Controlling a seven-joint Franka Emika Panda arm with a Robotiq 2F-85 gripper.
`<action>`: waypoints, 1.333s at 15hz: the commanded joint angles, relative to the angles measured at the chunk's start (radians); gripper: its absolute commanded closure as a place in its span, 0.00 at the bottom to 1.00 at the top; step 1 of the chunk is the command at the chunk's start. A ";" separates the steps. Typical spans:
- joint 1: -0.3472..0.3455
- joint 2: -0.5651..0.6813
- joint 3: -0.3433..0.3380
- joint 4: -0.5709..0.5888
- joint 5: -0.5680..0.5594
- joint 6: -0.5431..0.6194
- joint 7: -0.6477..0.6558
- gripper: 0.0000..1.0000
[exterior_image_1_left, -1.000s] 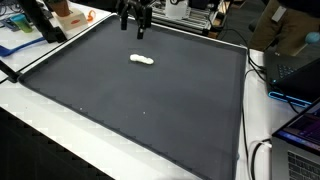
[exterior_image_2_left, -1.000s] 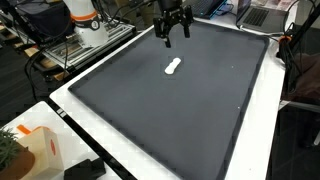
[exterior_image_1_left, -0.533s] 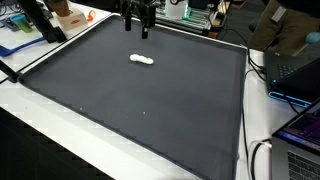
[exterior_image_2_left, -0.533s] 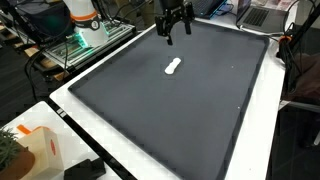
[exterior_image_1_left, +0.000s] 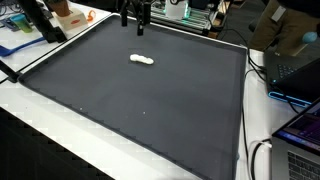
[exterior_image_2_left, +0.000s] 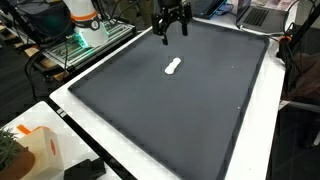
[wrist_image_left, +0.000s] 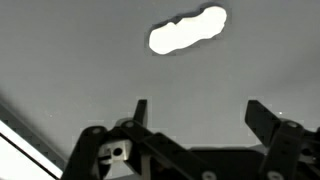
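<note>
the fingers (wrist_image_left: 263, 118) stand wide apart with nothing between them, hanging over the far part of a dark mat (exterior_image_1_left: 150, 110). a small white lumpy object (exterior_image_1_left: 142, 60) lies flat on the mat, near the fingers but clear of them. in the wrist view it sits just ahead of the open fingertips. the mat covers a white surface (exterior_image_1_left: 50, 125).

Matt dark cloth mat (exterior_image_2_left: 170, 110); smooth white lump (exterior_image_2_left: 173, 67).
</note>
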 joint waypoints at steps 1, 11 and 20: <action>-0.037 0.109 0.048 0.128 0.010 0.122 -0.063 0.00; -0.005 0.341 0.065 0.382 0.009 0.295 -0.178 0.00; -0.013 0.457 0.089 0.396 0.008 0.306 -0.186 0.00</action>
